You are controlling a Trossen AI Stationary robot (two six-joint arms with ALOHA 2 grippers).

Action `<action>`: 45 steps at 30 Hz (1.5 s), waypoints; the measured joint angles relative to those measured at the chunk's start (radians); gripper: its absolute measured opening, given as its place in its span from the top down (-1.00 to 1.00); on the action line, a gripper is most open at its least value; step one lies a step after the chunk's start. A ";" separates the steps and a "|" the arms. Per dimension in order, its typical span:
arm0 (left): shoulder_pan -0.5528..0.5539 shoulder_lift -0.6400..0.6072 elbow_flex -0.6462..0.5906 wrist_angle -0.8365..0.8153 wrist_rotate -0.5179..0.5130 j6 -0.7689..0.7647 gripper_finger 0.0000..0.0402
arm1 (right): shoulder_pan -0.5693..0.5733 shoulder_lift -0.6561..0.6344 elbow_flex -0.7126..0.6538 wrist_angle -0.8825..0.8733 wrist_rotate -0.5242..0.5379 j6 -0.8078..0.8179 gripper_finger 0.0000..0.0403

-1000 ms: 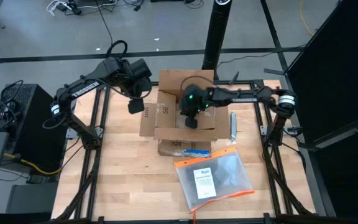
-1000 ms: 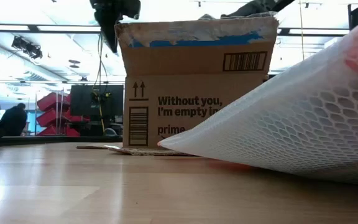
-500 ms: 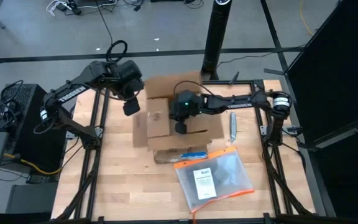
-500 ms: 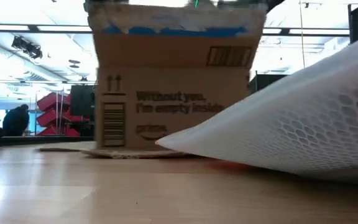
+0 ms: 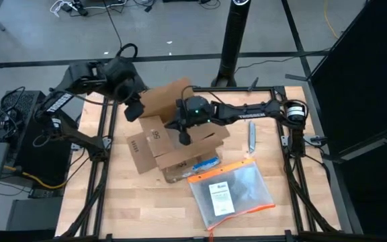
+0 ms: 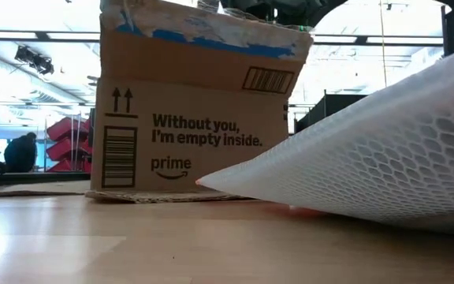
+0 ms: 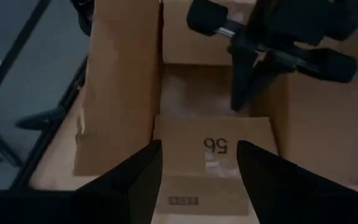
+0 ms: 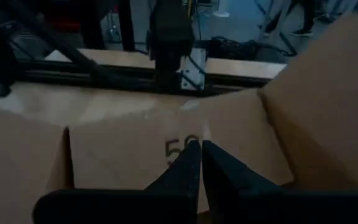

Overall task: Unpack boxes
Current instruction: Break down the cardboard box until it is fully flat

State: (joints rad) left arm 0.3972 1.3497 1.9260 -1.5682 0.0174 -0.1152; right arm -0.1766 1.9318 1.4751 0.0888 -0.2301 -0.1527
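One corrugated brown box [image 5: 173, 134]; right tool [image 5: 184, 138] pinched shut inside, left tool [image 7: 199, 163] parted, empty.

Both arms are dark, jointed tubes; the left arm [image 5: 79, 79] carries white lettering along its link, the right arm [image 5: 247, 111] shows a small green light near its wrist and tapering black fingers [image 8: 179, 171].

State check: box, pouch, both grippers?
Cardboard box: upright on the table, top flaps open, turned askew to the table edges.
Clear pouch: lying flat on the table beside the box, sealed as far as visible.
Left gripper: open, empty, above the flap marked 56.
Right gripper: shut, nothing held, reaching into the open box.
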 joint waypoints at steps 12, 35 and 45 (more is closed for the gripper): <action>-0.058 -0.200 -0.546 0.214 0.099 -0.136 0.02 | 0.001 0.016 0.054 -0.314 0.020 -0.160 1.00; -0.117 -0.002 -1.098 0.974 -0.013 -0.034 0.02 | -0.021 0.027 0.111 -0.657 0.141 -0.015 1.00; -0.162 0.008 -1.051 0.956 -0.053 -0.038 0.02 | -0.037 0.024 0.185 -0.877 0.208 0.496 1.00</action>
State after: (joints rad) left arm 0.2351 1.3579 0.8752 -0.6123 -0.0353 -0.1534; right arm -0.2132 1.9559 1.6600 -0.7883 -0.0219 0.3438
